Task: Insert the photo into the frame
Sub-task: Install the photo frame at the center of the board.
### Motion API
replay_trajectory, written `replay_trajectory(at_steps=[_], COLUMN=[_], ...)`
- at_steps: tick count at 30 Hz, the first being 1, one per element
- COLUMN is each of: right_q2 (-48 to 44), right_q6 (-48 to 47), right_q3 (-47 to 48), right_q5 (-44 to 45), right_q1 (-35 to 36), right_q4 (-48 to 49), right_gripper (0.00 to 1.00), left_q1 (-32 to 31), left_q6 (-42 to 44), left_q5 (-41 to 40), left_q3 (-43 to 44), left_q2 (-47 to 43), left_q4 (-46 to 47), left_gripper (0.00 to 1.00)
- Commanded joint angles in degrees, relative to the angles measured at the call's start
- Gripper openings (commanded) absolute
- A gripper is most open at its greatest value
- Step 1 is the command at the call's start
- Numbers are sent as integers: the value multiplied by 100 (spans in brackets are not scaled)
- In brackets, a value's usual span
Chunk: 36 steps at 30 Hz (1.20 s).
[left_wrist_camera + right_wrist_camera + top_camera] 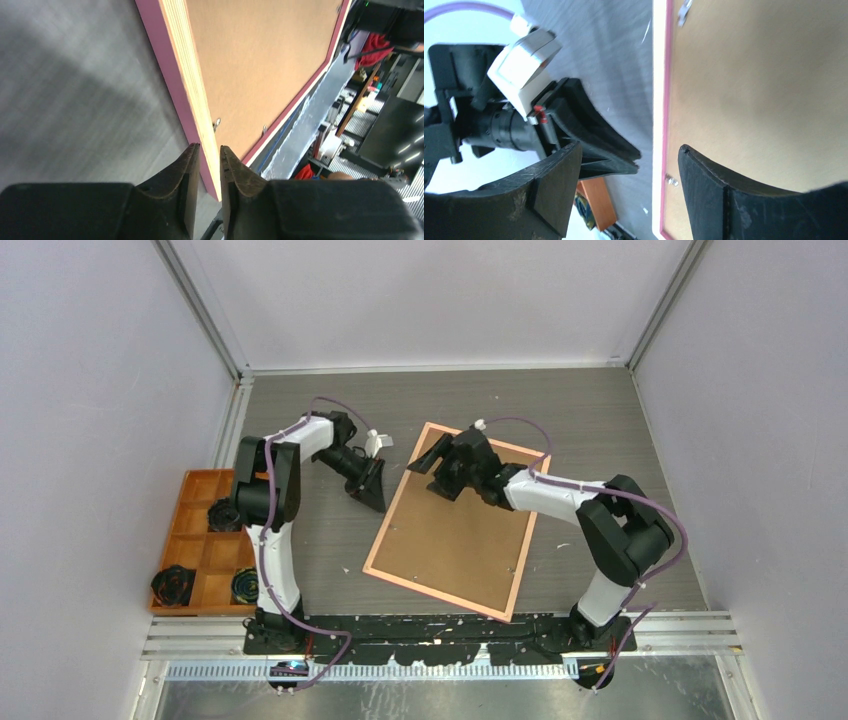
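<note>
The frame [384, 530] lies flat on the grey table [320, 410], back side up, with the brown board [455, 530] sitting in it; the right gripper [432, 475] hangs over its far left corner, fingers wide apart, holding nothing; the left gripper [375, 498] is just beside the left edge, fingers a little apart, holding nothing; an orange tray [200, 552] with dark coils [172, 585] sits well off to the left; the wrist views show the little metal clips [216, 122].
</note>
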Motion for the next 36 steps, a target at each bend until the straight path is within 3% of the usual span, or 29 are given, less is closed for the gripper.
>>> replay_trajectory(at_steps=[1,5,10,21,36], right_q2=[206,668,1147,2143,2352], right_q6=[-749,-1127,-1085,-860,-649], right_q3=[494,1096,1266,1988,2163], right_q5=[-353,-483,-737,-1095,-1265], right_q1=[-489,-733,-958,-1011,-847], right_q4=[-452,-847,-286,-72,14], right_gripper=[76,77,76,70,68], left_q1=[15,-22,-132,-186,-302], left_q6=[-507,-664,-718,-675,-719], left_q5=[206,319,388,449,444], left_q3=[801,1323,1608,1493,1427], left_q2=[438,859,1090,1237,1168], left_q4=[163,100,81,146,242], left_gripper=[25,25,21,14,13])
